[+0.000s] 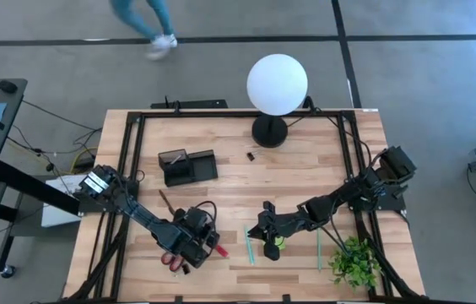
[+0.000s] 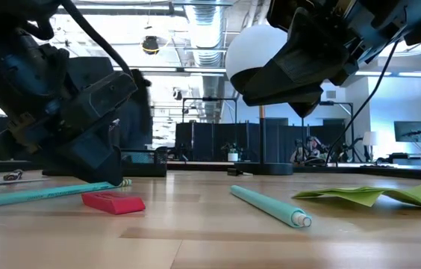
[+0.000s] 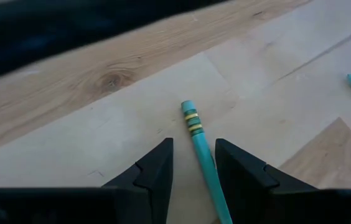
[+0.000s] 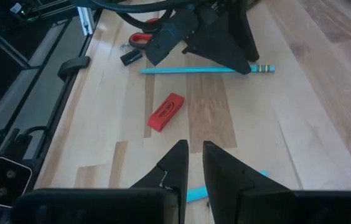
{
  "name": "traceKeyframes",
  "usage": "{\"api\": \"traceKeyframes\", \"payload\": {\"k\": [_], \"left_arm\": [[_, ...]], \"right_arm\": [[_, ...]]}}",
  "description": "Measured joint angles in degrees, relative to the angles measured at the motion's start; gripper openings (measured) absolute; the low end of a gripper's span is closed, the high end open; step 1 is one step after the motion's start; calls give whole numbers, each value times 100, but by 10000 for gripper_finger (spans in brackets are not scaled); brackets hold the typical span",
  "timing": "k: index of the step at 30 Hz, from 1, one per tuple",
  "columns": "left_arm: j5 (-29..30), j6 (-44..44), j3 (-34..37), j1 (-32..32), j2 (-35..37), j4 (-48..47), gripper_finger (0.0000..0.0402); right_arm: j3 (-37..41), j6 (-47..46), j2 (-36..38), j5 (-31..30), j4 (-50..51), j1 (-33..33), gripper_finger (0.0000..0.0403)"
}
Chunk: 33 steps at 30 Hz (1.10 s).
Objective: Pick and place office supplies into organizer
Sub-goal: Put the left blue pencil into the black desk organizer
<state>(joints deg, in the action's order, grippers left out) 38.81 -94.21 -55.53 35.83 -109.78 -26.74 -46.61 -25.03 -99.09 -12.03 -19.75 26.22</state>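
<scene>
A teal pencil [image 3: 192, 121] with a banded end lies on the wood. My left gripper [image 3: 194, 144] stands open astride it near that end, also seen in the high view [image 1: 204, 245] and low at the table in the low view [image 2: 110, 168]. A red eraser [image 4: 165, 112] lies beside the pencil [image 4: 188, 70]. My right gripper [image 4: 195, 146] hangs above the table, open by only a narrow gap, with nothing between its fingers. A teal pen [image 2: 270, 205] and a crumpled lime-green sticky note [image 2: 375, 196] lie below it. The black organizer [image 1: 204, 160] stands at the far left. My left gripper has one finger on each side of the pencil, close behind its banded end [image 3: 193, 124], slanting down at it and pointing along its length. The gap is wider than the pencil, which runs close by one finger [image 3: 238, 174]. Whether it touches, I cannot tell.
Red-handled scissors [image 1: 170, 260] lie near the front edge, left of my left gripper. A brown pen [image 1: 167, 203], a small black clip [image 1: 251, 155], another teal pen [image 1: 319, 249], a green plant [image 1: 354, 262] and the globe lamp [image 1: 277, 84] also stand on the table.
</scene>
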Motion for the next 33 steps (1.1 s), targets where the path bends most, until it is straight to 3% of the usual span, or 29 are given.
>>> {"api": "traceKeyframes", "payload": {"k": [4,11,21,33], "left_arm": [[-34,26,-5,-37,0,-198,98],[-185,327,-22,-289,10,-796,13],[478,547,-26,-687,-27,-1251,6],[792,1213,-769,-873,-22,-1795,0]], "right_arm": [[0,-1,0,0,0,0,43],[0,1,0,0,0,0,43],[0,10,0,0,0,-21,43],[0,14,0,0,2,-46,43]]}}
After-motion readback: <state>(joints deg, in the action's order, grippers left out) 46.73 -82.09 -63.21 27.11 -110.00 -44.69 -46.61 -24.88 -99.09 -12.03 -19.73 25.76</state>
